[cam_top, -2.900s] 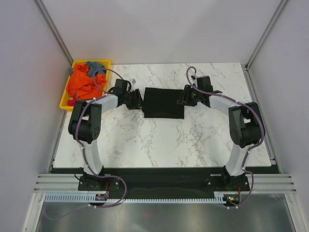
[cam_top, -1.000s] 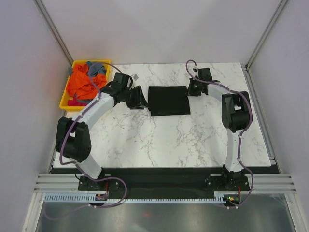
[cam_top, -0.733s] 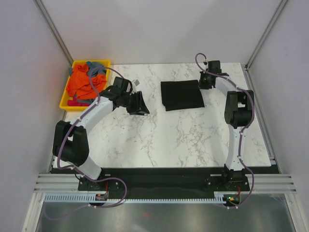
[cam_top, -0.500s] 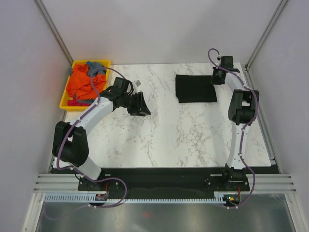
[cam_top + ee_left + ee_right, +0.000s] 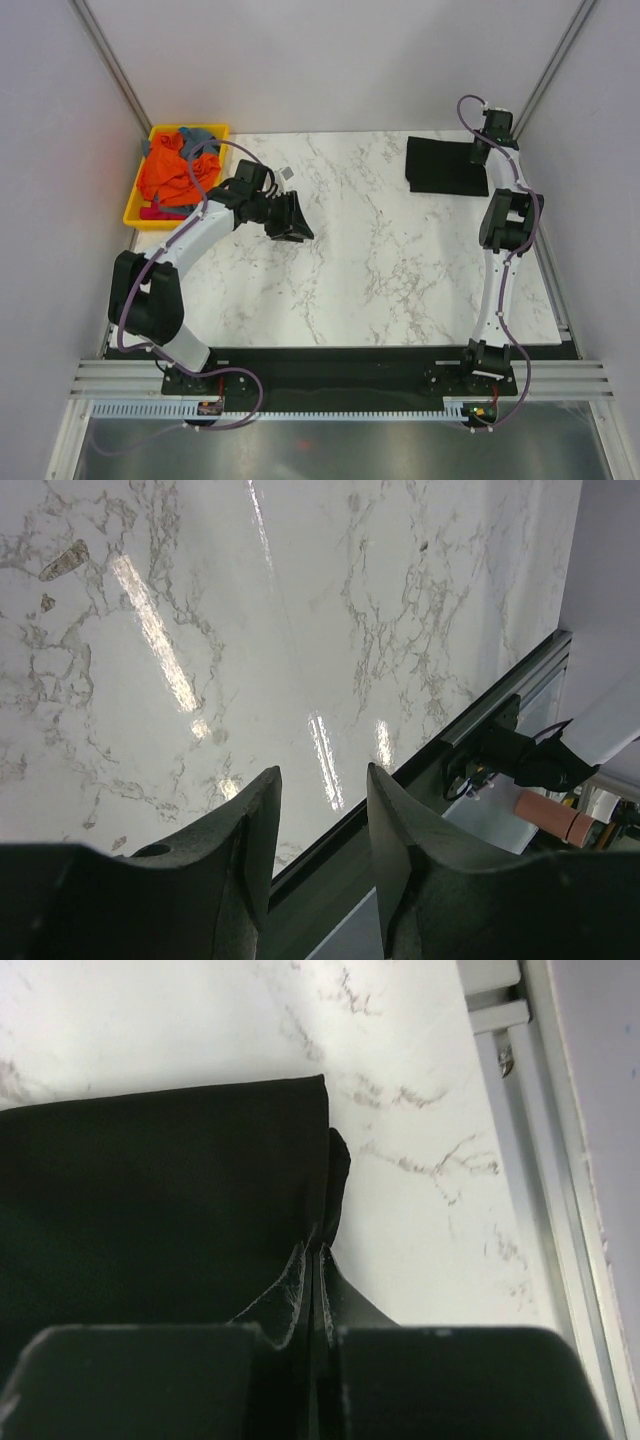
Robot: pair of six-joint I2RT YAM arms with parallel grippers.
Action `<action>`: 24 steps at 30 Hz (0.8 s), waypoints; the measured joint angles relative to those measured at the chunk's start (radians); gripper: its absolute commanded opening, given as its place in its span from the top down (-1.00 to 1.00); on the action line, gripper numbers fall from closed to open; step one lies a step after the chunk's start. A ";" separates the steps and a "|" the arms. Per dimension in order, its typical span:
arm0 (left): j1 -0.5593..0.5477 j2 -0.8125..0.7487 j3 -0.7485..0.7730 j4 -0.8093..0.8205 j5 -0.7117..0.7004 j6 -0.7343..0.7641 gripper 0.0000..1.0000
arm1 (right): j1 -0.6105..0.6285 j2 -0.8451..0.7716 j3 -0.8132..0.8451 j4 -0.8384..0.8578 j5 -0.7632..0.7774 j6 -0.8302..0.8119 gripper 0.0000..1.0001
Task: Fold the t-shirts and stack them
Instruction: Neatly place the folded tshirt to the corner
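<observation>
Right gripper point(image 5: 320, 1250): clenched on the right-hand edge of the folded black shirt point(image 5: 160, 1180), a thin pinch of cloth between the closed fingers. Arm stretched nearly straight to the far right corner of the table point(image 5: 380, 260).

Black shirt point(image 5: 445, 165): a flat folded rectangle lying on the marble at that corner. Long axis runs left-right, along the table's far edge. The right gripper point(image 5: 482, 152) sits at its right end, close to the metal rail point(image 5: 560, 1190).

Left gripper point(image 5: 320, 780): released, fingers apart, nothing between them, only bare marble below. In the top view the left gripper point(image 5: 291, 218) hovers left of the table's middle, well apart from the black shirt.

Other shirts: an orange shirt point(image 5: 165, 175) and a grey-blue shirt point(image 5: 200, 138), bunched in the yellow tray point(image 5: 131, 214) off the far left corner. Not yet folded.

Judgement: the black shirt looks placed as the base of the stack; letting go is what remains there. The next shirt lies left of and beyond the left gripper, behind its wrist, as its fingers point right. The left arm is much the nearer and would have to swing back toward the tray.
</observation>
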 measured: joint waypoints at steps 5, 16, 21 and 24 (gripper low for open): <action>0.000 0.000 0.000 0.000 0.012 0.005 0.04 | -0.006 0.047 0.040 0.089 0.029 -0.035 1.00; 0.000 0.000 0.000 0.006 0.045 0.005 0.03 | -0.019 0.103 0.088 0.262 0.061 -0.085 0.56; 0.000 0.000 0.000 0.010 0.048 0.005 0.02 | -0.021 0.103 0.089 0.307 0.071 -0.072 0.13; 0.000 -0.005 0.000 0.015 0.042 0.005 0.00 | -0.021 0.072 0.044 0.310 0.069 -0.043 -0.31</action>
